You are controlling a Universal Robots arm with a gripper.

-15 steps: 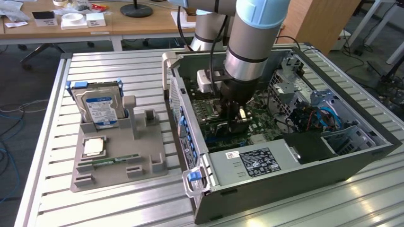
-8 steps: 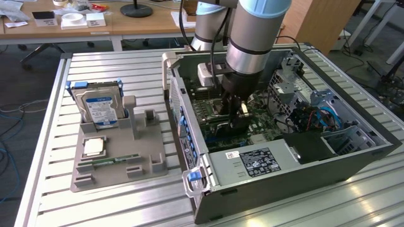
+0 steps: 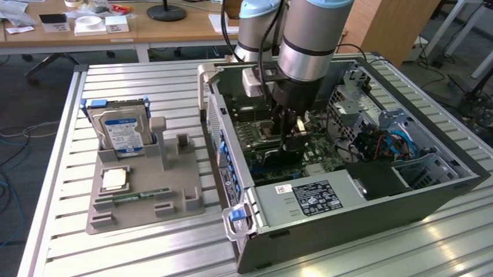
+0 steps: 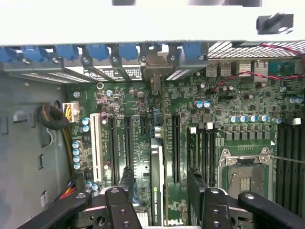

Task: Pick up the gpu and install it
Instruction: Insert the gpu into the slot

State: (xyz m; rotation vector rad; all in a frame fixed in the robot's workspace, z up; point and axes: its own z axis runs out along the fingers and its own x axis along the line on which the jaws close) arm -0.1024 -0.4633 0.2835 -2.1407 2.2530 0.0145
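Green motherboard, blue-labelled silver hard drive, grey tray

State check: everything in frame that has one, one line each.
gpu: standing on edge in a motherboard slot, between the fingers, not gripped
gripper: open, fingers either side of the gpu, down inside the case
PC case: on its side, side panel off
CPU socket: empty
hard drive: upright in the grey holder
memory stick: standing on edge in the holder

Ribbed, shiny metal table carries a matt grey plastic tray (hard drive casing silvery metal).
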